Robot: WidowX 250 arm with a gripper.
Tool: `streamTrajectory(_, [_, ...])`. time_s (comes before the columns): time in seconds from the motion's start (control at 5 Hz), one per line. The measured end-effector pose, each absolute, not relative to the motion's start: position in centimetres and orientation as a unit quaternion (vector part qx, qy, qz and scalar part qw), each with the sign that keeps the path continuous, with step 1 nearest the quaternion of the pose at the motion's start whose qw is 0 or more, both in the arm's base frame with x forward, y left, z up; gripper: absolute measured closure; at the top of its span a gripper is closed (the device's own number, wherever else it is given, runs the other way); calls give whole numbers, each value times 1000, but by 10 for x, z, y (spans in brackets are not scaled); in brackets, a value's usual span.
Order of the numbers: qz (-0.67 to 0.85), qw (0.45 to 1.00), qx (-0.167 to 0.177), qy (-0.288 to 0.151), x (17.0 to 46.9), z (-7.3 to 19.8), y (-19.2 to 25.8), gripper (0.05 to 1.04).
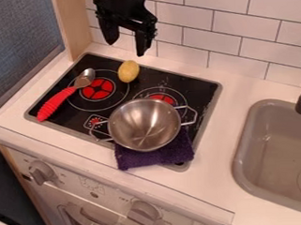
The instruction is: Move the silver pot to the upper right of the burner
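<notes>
A small silver pot (144,124) with two wire handles sits at the lower right of a black cooktop (199,84), covering the front part of the right burner (164,98); a folded purple cloth (156,157) lies beneath its front edge. The robot's black hand (126,49) hangs over the back of the cooktop, against the tiled wall (231,31), its two fingers pointing down and spread well apart, with nothing held between them. Just below it in the view is a yellow, potato-like toy (128,71); to the left lies a spoon (55,103) with a red handle. The step in hand, judging by this, is to take hold of the pot. The hand should probably travel toward the front and right while high enough to pass over the yellow toy, then come down at the pot's rim, one finger inside the wall and one outside. The rim looks a steadier hold than the thin wire handles, which could swivel or slip. Smooth metal may slide, so a firm, deep pinch would help. A straight lift before any sideways travel should keep the cloth from dragging along. The pot then needs only a short carry to the cooktop's back right, and a level, gentle release.
</notes>
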State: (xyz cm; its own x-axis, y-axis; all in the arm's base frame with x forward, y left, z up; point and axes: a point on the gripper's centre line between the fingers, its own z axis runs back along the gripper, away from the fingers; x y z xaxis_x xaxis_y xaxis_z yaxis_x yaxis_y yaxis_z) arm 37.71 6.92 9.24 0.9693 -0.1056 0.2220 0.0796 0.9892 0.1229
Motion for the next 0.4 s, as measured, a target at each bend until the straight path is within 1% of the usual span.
streamTrajectory(0.2, [-48,993,50,-95,374,81,68,84])
streamTrajectory(0.4, [-71,995,31,-58,360,74,62,84])
